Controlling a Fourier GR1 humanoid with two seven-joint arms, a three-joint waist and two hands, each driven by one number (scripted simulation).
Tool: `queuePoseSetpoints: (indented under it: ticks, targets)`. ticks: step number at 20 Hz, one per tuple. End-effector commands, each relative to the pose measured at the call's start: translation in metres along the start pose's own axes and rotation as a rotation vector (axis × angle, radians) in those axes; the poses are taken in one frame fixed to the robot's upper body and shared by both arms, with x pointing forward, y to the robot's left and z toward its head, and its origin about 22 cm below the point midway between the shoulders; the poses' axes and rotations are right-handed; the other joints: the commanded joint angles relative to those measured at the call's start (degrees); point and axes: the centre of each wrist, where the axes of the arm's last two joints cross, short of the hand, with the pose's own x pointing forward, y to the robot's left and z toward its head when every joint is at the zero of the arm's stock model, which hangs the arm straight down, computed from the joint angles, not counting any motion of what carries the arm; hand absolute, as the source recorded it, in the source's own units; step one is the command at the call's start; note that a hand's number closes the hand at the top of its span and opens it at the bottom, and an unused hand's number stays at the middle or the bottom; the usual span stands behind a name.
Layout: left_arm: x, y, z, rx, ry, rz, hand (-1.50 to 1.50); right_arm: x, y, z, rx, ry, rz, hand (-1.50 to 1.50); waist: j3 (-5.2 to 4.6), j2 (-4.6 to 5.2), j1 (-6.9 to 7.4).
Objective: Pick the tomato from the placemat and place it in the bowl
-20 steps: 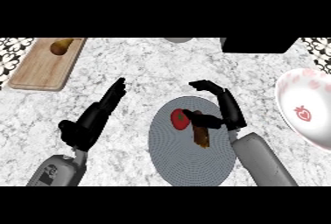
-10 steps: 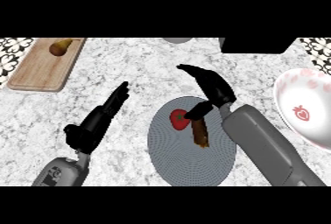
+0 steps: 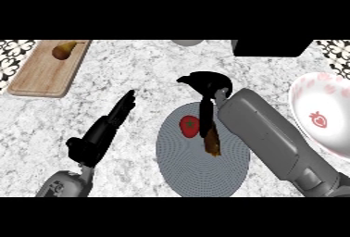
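Observation:
A red tomato (image 3: 189, 126) lies on the far left part of the round grey placemat (image 3: 198, 173). My right hand (image 3: 205, 84) hovers just beyond the placemat's far edge, bent downward. One dark finger (image 3: 205, 113) hangs down right beside the tomato, and nothing is held. My grey right forearm (image 3: 266, 134) crosses the placemat's right side. The white bowl (image 3: 309, 95) with pink strawberry prints sits at the right edge. Left of the placemat, my left hand (image 3: 103, 132) rests open with straight fingers.
A brown elongated object (image 3: 212, 142) lies on the placemat beside the tomato. A wooden cutting board (image 3: 41, 76) with a pear (image 3: 64, 49) is at the far left. A dark box (image 3: 270, 47) and a pale round object (image 3: 186, 42) stand at the back edge.
My right hand has swung left and away from the body, over the placemat's far edge, and its forearm now covers the placemat's right side. The tomato and left hand have hardly moved.

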Motion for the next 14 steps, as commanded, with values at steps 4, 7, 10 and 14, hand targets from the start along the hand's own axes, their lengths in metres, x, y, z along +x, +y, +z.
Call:
queuePoseSetpoints:
  ticks: [4, 7, 10, 14]
  targets:
    - [0.001, -0.003, 0.003, 0.008, -0.003, -0.001, 0.0, 0.044, -0.028, 0.012, 0.168, 0.072, 0.047, -1.5, 0.12, 0.16, -0.44]
    - [0.002, -0.002, 0.005, 0.014, -0.017, -0.006, 0.0, 0.056, 0.001, -0.002, 0.182, 0.118, 0.054, -1.5, 0.14, 0.24, -0.31]
    - [0.002, 0.01, 0.003, 0.01, -0.009, 0.012, 0.0, 0.04, 0.0, 0.007, 0.175, 0.119, 0.051, -1.5, 0.14, 0.25, -0.52]
    - [0.011, 0.004, 0.004, -0.002, -0.01, 0.011, 0.0, 0.063, 0.025, 0.006, 0.142, 0.104, 0.075, -1.5, 0.15, 0.25, -0.42]
